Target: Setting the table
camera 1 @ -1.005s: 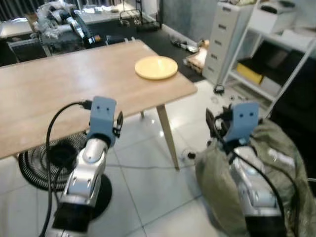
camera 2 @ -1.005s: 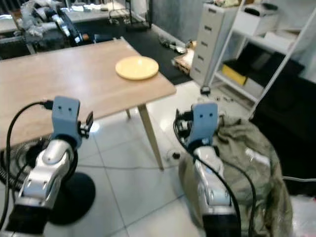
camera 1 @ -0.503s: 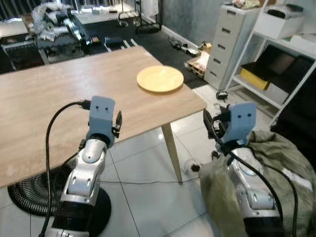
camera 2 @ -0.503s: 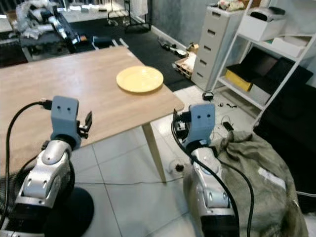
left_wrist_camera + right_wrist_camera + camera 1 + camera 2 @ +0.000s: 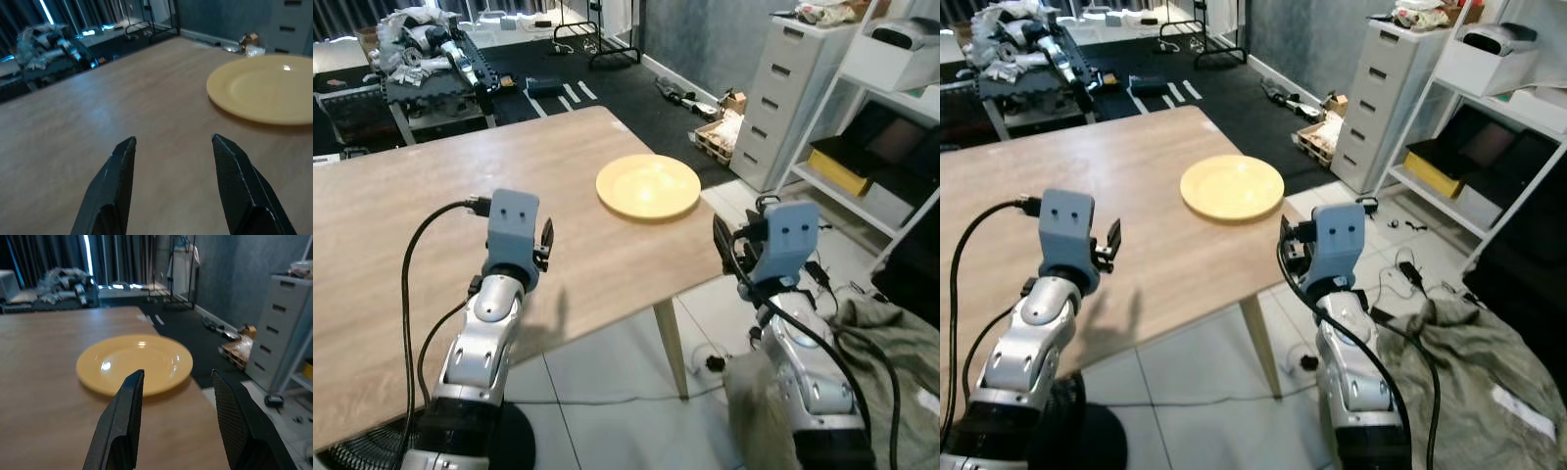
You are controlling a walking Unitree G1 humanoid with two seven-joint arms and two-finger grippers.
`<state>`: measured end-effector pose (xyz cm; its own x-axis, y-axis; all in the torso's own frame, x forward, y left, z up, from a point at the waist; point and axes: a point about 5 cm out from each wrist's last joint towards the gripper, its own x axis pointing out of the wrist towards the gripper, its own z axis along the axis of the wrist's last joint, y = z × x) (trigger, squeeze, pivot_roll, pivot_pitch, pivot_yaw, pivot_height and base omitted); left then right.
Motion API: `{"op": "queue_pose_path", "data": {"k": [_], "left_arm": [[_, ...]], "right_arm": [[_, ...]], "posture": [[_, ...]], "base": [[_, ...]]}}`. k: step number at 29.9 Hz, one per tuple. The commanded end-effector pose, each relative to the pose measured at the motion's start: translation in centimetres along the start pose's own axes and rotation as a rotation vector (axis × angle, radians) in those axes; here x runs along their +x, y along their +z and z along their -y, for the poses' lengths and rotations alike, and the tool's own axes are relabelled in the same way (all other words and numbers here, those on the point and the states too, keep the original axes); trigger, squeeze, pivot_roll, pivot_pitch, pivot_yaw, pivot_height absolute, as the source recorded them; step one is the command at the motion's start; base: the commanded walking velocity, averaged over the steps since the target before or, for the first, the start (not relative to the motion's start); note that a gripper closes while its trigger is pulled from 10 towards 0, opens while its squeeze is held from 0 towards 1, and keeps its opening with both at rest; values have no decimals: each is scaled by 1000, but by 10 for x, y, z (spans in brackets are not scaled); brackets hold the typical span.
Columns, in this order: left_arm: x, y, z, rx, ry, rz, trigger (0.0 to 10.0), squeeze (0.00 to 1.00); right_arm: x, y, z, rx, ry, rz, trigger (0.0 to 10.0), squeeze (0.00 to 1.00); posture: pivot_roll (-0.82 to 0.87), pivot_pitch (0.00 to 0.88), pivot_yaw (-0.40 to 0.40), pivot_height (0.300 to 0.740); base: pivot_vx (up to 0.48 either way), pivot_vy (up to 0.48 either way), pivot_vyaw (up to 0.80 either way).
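A round yellow plate [image 5: 648, 186] lies by itself near the right end of the light wooden table [image 5: 431, 206]. My left gripper [image 5: 173, 140] hovers low over the tabletop, open and holding nothing, with the plate [image 5: 264, 93] ahead and off to its right. My right gripper [image 5: 178, 374] is also open and holds nothing. It sits at the table's near right corner and points at the plate [image 5: 134, 363], a short way short of it. In the left eye view both arms are raised, with a blue wrist block on each, left [image 5: 514, 227] and right [image 5: 787, 240].
A white drawer cabinet [image 5: 793, 88] and a white shelf rack [image 5: 891, 108] stand to the right. A grey-green cloth heap [image 5: 901, 362] lies on the tiled floor by my right arm. A cluttered bench [image 5: 431, 54] stands beyond the table. The table leg [image 5: 672, 333] is under the near corner.
The whole picture has shifted: the camera has come closer to the table, so the table and plate sit nearer. The right gripper now reaches the table's edge; both grippers stay open.
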<state>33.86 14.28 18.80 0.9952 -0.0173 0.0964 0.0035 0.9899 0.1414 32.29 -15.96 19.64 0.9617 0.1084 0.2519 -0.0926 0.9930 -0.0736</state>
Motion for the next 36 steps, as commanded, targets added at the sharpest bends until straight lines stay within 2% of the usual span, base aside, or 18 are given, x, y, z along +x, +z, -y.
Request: {"op": "queue_pose_path", "data": {"k": [1,12,16,19,20,25,30,35,36], "left_arm": [[0,-3,0,5,-6,-14,10000,0],[1,-3,2,-4,-28,-18,10000,0],[0,0,11,28,-119,9,10000,0],[-1,1,13,34,-138,16,10000,0],[-3,3,16,36,-186,30,10000,0],[-5,4,19,45,-274,41,10000,0],[-7,3,19,56,-330,32,10000,0],[-7,2,15,51,-340,23,10000,0],[-6,0,10,39,-342,4,10000,0]], "right_arm": [[-2,-3,3,11,-10,-11,10000,0],[-2,-4,4,7,-20,-10,10000,0],[-2,-4,5,6,-22,-12,10000,0],[-2,-4,5,5,-22,-12,10000,0],[-1,-4,5,5,-23,-13,10000,0],[-1,-6,5,-2,-29,-22,10000,0],[-1,-14,9,-34,-69,-77,10000,0],[2,-20,2,-78,-27,-110,10000,0],[6,-23,-5,-91,-8,-129,10000,0]], "posture": [[-19,0,104,740],[-19,0,108,740],[-18,0,107,740],[-18,0,107,740],[-17,0,107,740],[-15,0,107,740],[-13,0,104,740],[-13,0,103,740],[-4,0,96,740]], "base": [[480,0,0],[469,0,0],[0,0,0],[0,0,0],[0,0,0],[0,0,0],[0,0,0],[0,0,0],[0,0,0]]}}
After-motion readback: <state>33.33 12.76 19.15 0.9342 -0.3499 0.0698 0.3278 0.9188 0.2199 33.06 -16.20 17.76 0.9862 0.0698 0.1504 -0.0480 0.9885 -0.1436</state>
